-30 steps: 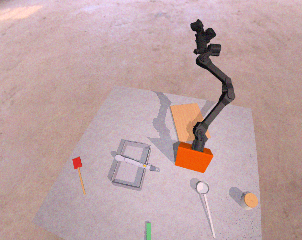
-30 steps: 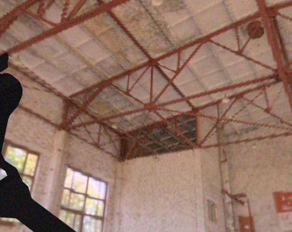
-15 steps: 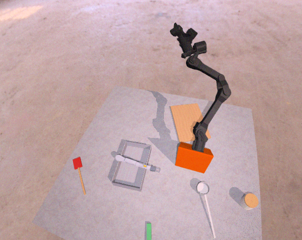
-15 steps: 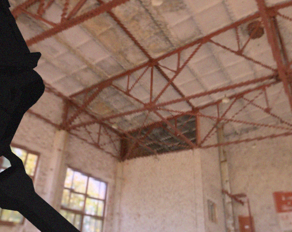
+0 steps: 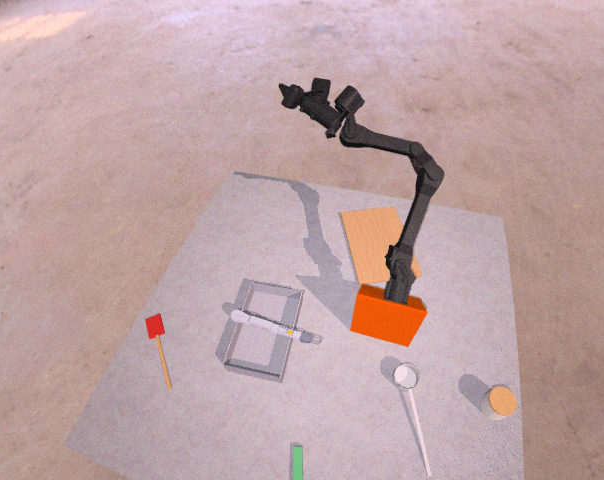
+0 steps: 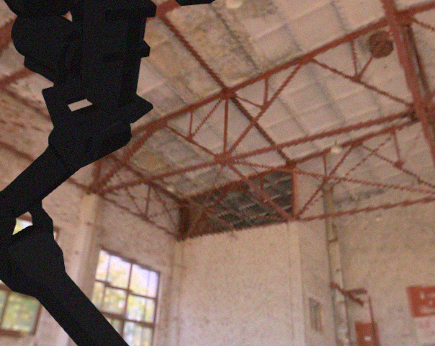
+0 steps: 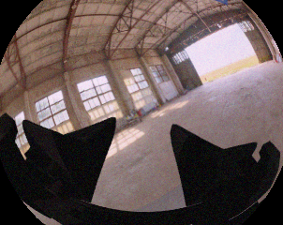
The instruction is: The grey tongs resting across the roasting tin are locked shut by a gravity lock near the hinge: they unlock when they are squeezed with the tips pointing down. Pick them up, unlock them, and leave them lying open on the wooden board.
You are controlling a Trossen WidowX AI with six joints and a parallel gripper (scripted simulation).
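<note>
The grey tongs [image 5: 263, 324] lie slantwise across the grey roasting tin [image 5: 253, 373] in the top view. Their rounded end is over the tin's left wall and their narrow dark end sticks out past its right wall. Their arms look close together. The wooden board [image 5: 367, 248] lies flat behind the arm's orange base, partly hidden by the arm. My gripper [image 7: 144, 126] is open and empty in the wrist view, its two dark fingers well apart. In the top view it is high up, beyond the table's far edge, far from the tongs and the tin.
The orange base block [image 5: 385, 320] stands right of the tin. A red-headed spatula [image 5: 155, 326] lies at the left. A white ladle [image 5: 417, 426] and a round tan-topped container [image 5: 500, 403] are at the front right. A green block [image 5: 297, 462] is at the front edge. The exterior view shows only the arm and building.
</note>
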